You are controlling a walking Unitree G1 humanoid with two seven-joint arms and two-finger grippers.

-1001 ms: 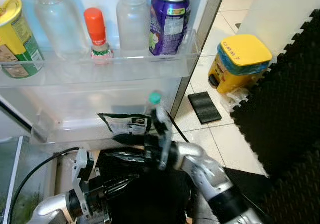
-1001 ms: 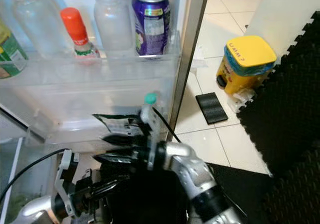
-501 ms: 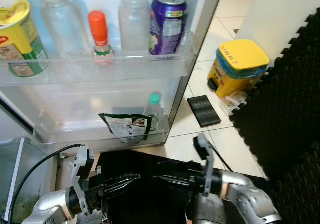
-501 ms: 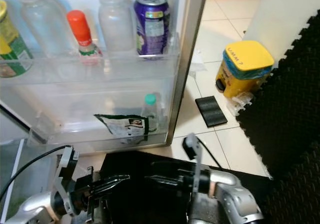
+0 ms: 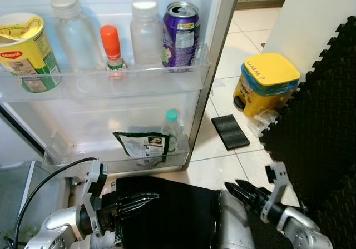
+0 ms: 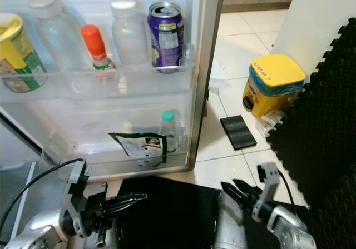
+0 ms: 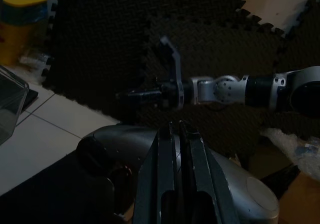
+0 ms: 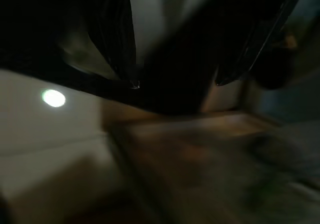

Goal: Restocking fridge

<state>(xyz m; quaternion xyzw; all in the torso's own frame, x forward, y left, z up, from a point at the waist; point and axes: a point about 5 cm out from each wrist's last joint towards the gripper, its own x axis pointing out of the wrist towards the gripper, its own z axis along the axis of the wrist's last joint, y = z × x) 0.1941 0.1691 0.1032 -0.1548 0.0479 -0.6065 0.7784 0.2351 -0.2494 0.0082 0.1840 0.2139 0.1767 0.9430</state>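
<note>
1. Left eye view: the open fridge door (image 5: 217,54) carries two shelves. On the upper door shelf (image 5: 111,85), from its left end to its right, stand a yellow tub (image 5: 25,49), a clear bottle (image 5: 75,32), a small bottle with an orange cap (image 5: 113,51), a second clear bottle with a white cap (image 5: 146,32) and a purple can (image 5: 181,35) at the right end. On the lower door shelf (image 5: 100,160) a small bottle with a green cap (image 5: 170,132) stands upright at the right end, and a printed pouch (image 5: 143,146) leans just beside it, on its left. The left gripper (image 5: 142,200) hangs low before the shelf's left part, fingers together, holding nothing. The right gripper (image 5: 240,190) is low over the tiled floor (image 5: 222,165), well apart from the door, its fingers a little spread and empty.

2. Right eye view: a yellow box (image 6: 272,82) stands on the floor beside a small black pad (image 6: 238,132), at the edge of the dark foam mat (image 6: 328,138).

3. Left wrist view: dark, yet the left fingers (image 7: 170,154) lie pressed together; the right arm (image 7: 235,90) stretches across beyond them.

4. Right wrist view: blurred and dim. Two dark fingers (image 8: 117,39) stand apart with nothing between them, as far as can be told.
</note>
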